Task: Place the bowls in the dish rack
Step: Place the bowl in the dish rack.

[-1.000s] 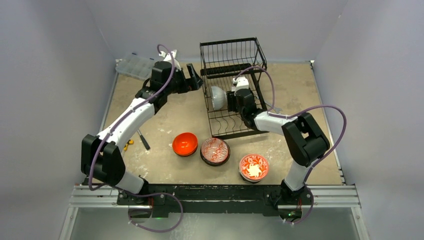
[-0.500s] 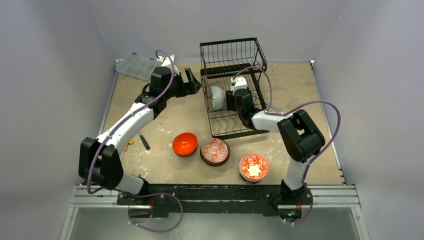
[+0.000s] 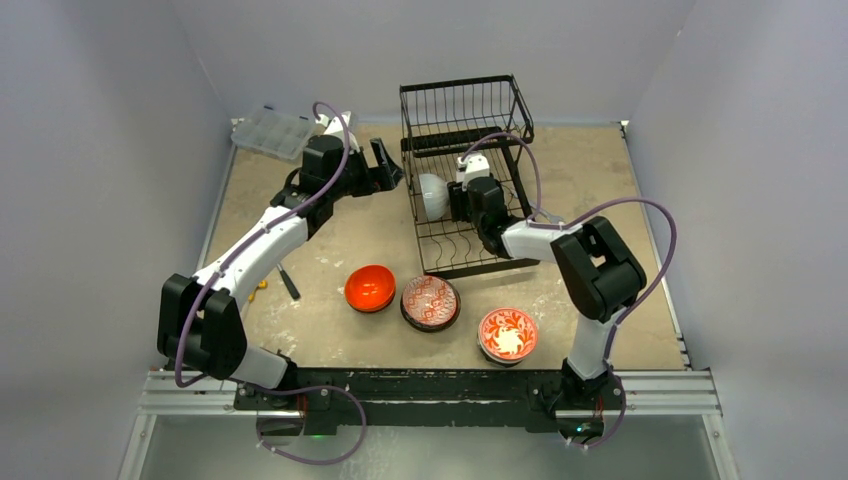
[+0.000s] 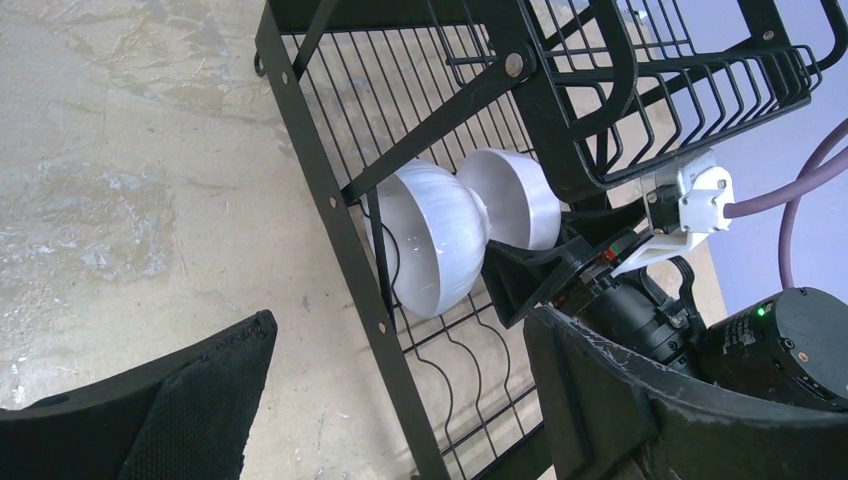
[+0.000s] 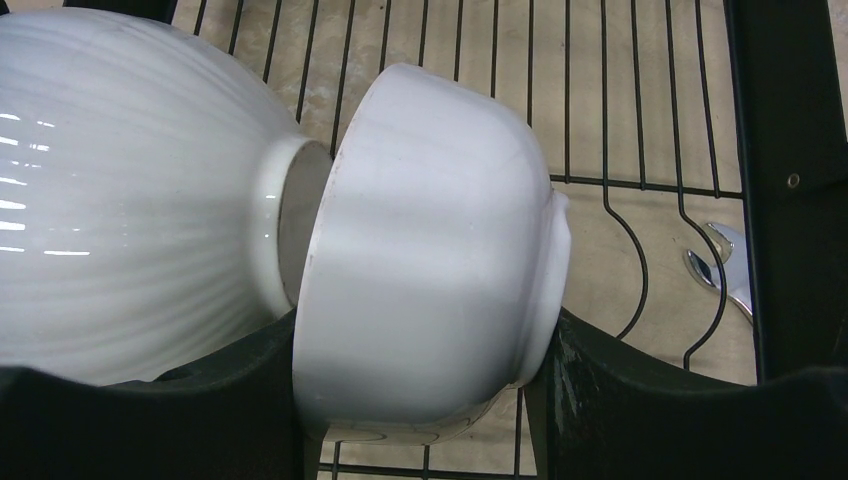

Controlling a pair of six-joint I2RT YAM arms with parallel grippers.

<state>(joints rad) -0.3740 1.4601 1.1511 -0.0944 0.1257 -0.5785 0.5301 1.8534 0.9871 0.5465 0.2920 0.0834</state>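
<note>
Inside the rack (image 3: pixel 458 83), my right hand (image 5: pixel 425 390) clamps a white bowl (image 5: pixel 430 230) rim to foot; likely slick, brittle. Left hand (image 3: pixel 386 166) gapes beside the rack.

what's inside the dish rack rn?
On the lower tier of the dish rack: two white bowls on edge, a ribbed bowl and a smooth bowl gripped by the right claw. Bowl interiors partly visible.

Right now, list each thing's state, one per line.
Rack, upright, partly loaded.
Ribbed bowl, on edge in rack.
Smooth bowl, on edge in rack, gripped.
Orange bowl, upright on table.
Patterned bowl, upright on table.
Floral bowl, upright on table.
Left end effector, open, empty.
Right end effector, closed on smooth bowl.
</note>
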